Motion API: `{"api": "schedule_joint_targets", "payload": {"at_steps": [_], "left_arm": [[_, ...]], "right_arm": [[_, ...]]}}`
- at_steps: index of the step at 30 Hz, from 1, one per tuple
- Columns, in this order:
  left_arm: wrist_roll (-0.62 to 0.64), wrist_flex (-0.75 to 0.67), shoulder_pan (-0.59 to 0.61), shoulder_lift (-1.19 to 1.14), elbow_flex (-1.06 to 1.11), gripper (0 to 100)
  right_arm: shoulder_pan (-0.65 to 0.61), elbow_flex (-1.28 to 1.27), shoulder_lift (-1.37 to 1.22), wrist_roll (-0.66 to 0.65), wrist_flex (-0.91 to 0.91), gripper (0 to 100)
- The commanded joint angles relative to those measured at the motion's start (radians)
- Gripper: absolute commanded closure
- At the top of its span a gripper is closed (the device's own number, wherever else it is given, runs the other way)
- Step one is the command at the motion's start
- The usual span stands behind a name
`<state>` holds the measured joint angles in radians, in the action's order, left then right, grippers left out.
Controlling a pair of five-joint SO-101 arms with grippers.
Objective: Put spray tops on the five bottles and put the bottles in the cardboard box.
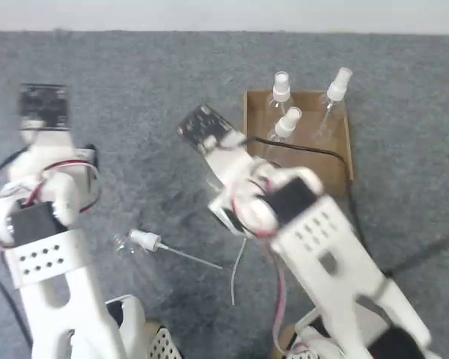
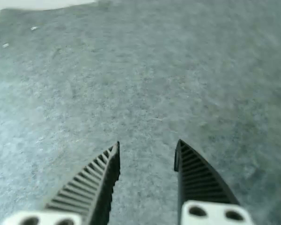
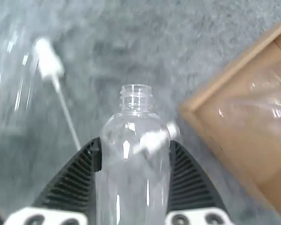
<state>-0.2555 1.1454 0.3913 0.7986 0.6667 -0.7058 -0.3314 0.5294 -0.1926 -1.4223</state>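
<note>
The right gripper point(image 3: 135, 142) is clamped on an uncapped bottle point(image 3: 133, 112) just beside the cardboard box point(image 3: 210, 101), which holds three capped bottles point(image 1: 287, 124). The left gripper point(image 2: 147, 149), well away from the box, gapes empty over carpet point(image 2: 140, 70).

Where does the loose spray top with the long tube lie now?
The spray top lies on the grey carpet between the two arms in the high view, nearer the left arm, well apart from the cardboard box.
</note>
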Motion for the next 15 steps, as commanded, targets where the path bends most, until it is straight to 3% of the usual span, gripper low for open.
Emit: {"api": "schedule_joint_targets", "payload": {"at_steps": [1, 4, 9, 15], "left_arm": [[-0.046, 0.072, -0.140, 0.006, -0.010, 82], [-0.071, 0.117, -0.295, -0.003, -0.008, 82], [-0.060, 0.107, -0.575, -0.005, 0.090, 82], [0.061, -0.048, -0.832, -0.006, 0.216, 82]], "right_arm": [[0.105, 0.061, 0.170, -0.106, -0.239, 99.1], [0.254, 0.057, 0.222, -0.209, -0.325, 99.1], [0.631, -0.018, 0.298, -0.344, -0.355, 99.1], [1.038, -0.321, 0.375, -0.601, -0.193, 99.1]]}}
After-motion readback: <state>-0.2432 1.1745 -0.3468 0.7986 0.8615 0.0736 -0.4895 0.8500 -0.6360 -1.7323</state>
